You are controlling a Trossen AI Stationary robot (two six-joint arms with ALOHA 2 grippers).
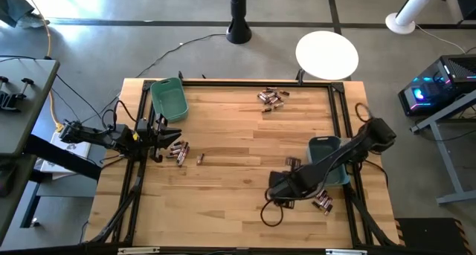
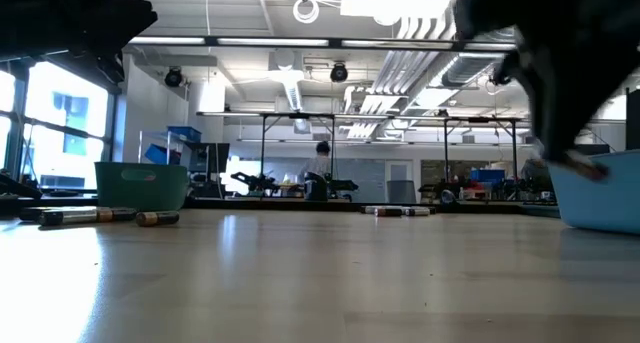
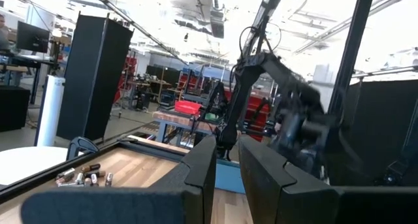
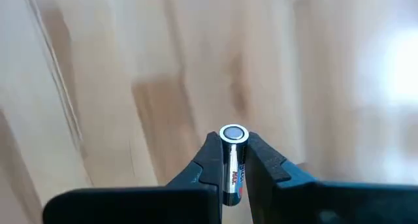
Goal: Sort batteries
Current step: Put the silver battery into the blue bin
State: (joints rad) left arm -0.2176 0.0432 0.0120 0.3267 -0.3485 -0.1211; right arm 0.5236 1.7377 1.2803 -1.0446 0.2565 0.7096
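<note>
Your high view looks straight down on the whole table; the low view looks level across it into the room. The left wrist view looks forward past its own fingers, the right one down past its own. High and low views share the green bin.

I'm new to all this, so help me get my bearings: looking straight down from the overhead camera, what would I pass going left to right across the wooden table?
Left gripper → green bin → batteries beside that gripper → lone battery → batteries at the far edge → right gripper → blue bin.
</note>
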